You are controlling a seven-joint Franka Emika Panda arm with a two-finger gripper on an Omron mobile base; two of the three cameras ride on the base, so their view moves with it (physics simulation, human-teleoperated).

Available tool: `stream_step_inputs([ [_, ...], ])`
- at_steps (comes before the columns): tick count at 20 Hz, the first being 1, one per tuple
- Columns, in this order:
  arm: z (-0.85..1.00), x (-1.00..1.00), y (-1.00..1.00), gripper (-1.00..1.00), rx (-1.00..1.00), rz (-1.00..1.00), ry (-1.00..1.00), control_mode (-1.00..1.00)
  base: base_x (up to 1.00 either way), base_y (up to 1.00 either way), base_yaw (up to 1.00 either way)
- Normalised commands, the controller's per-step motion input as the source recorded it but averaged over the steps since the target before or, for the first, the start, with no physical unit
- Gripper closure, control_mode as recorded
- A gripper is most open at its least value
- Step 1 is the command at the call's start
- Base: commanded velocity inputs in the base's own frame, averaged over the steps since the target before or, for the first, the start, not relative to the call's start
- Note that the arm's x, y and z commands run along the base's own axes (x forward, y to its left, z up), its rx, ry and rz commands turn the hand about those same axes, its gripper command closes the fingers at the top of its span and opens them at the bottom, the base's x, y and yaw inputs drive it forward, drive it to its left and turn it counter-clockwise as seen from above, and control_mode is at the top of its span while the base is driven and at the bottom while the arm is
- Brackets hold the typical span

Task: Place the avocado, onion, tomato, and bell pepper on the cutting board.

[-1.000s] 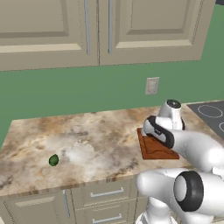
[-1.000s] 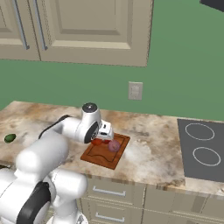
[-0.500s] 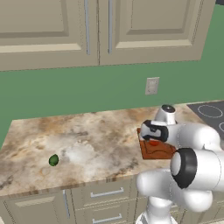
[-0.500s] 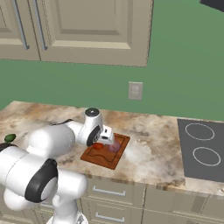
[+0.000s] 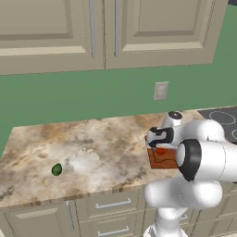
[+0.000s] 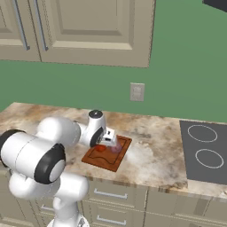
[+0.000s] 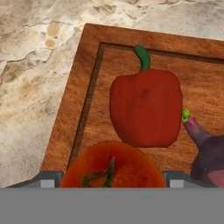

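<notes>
the white arm's two-finger tool (image 6: 107,142) is hovering low over the flat reddish-brown wooden cutting board (image 7: 65,127) with its grooved rim — whether its jaws are apart or together, i cannot tell. in the hand view the deep red, blocky bell pepper (image 7: 145,107) with a green stem is lying on the board, the smooth orange-red tomato (image 7: 113,167) is just beside it at the near edge, and the pinkish-purple onion (image 7: 211,160) is touching or nearly touching the pepper's side. the small dark green egg-shaped avocado (image 5: 56,170) is lying well apart on the marbled beige tabletop (image 5: 92,148) — far to the left of the board in the left base view.
</notes>
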Motion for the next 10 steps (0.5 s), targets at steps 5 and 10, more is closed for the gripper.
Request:
stream_step_inputs([
  [5, -0.33, 0.07, 0.00, 1.00, 0.00, 0.00, 0.01, -1.00, 0.00, 0.00, 0.00],
  [10, -0.17, -0.02, 0.01, -1.00, 0.00, 0.00, 0.00, -1.00, 0.00, 0.00, 0.00],
])
